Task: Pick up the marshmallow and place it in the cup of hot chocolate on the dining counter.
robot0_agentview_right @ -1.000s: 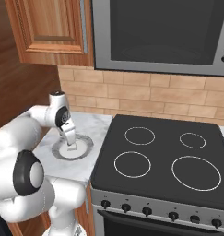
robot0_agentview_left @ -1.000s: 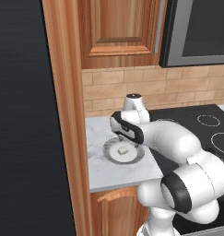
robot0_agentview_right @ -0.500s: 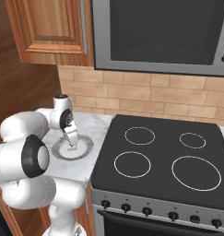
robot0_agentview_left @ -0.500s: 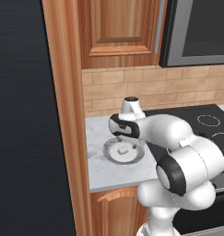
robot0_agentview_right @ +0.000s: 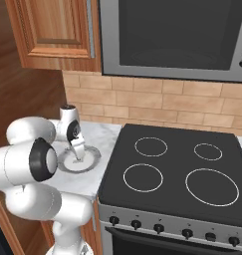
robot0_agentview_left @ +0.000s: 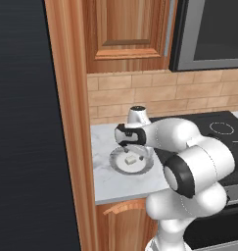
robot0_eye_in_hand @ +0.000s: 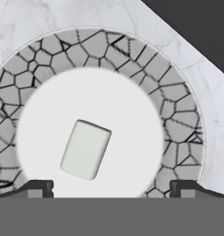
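Observation:
The marshmallow (robot0_eye_in_hand: 85, 149), a small off-white block, lies tilted on the white centre of a round plate with a grey cracked-pattern rim (robot0_eye_in_hand: 178, 124). My gripper (robot0_eye_in_hand: 111, 188) hangs open just above the plate, pointing down, one dark fingertip (robot0_eye_in_hand: 37, 186) on each side of the block and neither touching it. From the left base view the marshmallow (robot0_agentview_left: 130, 159) sits on the plate (robot0_agentview_left: 115, 164) right under the gripper (robot0_agentview_left: 132, 151). In the right base view the gripper (robot0_agentview_right: 77, 152) stands over the plate (robot0_agentview_right: 92, 158). The cup of hot chocolate and the dining counter are out of view.
The plate rests on a narrow marble worktop (robot0_agentview_left: 103, 181) between a tall wooden panel (robot0_agentview_left: 66, 122) on the left and a black stove (robot0_agentview_right: 172, 174) on the right. A brick backsplash (robot0_agentview_right: 157, 102), a wooden wall cabinet (robot0_agentview_left: 125, 34) and a microwave (robot0_agentview_right: 172, 35) are behind and above.
The arm's elbow has risen, while the hand has stayed over the plate. The jaws have stayed wide open.

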Tool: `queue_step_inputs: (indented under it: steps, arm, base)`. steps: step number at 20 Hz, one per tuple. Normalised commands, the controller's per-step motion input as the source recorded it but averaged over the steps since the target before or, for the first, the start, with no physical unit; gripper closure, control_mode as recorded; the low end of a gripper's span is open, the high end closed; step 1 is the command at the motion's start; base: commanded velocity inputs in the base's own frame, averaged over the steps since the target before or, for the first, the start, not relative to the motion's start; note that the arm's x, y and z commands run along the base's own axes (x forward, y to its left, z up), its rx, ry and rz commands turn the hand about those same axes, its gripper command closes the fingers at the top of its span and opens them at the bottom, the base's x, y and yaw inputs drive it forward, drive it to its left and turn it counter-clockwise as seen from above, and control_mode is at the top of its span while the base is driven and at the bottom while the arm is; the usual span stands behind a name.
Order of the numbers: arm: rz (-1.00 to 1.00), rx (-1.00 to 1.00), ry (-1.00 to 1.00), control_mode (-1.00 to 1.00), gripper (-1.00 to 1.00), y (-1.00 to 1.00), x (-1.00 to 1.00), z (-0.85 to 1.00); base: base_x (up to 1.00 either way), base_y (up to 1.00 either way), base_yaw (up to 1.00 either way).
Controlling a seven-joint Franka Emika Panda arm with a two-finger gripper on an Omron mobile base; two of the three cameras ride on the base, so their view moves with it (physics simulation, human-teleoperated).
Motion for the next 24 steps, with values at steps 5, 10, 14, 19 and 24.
queue_step_inputs:
  steps: [5,10,14,19,24]
  arm:
    - [-0.03,0.00,0.00,-1.00,-1.00,0.00,0.09,-0.22]
    - [-0.03,0.00,0.00,-1.00,-1.00,0.00,0.10,-0.19]
    - [-0.03,0.00,0.00,-1.00,-1.00,0.01,0.13,-0.19]
    - [-0.03,0.00,0.00,-1.00,-1.00,0.01,0.10,-0.19]
    - [-0.03,0.00,0.00,-1.00,-1.00,0.03,0.11,-0.20]
  base:
    - [0.00,0.00,0.00]
    - [0.00,0.00,0.00]
    - [0.00,0.00,0.00]
    - [0.00,0.00,0.00]
    - [0.00,0.00,0.00]
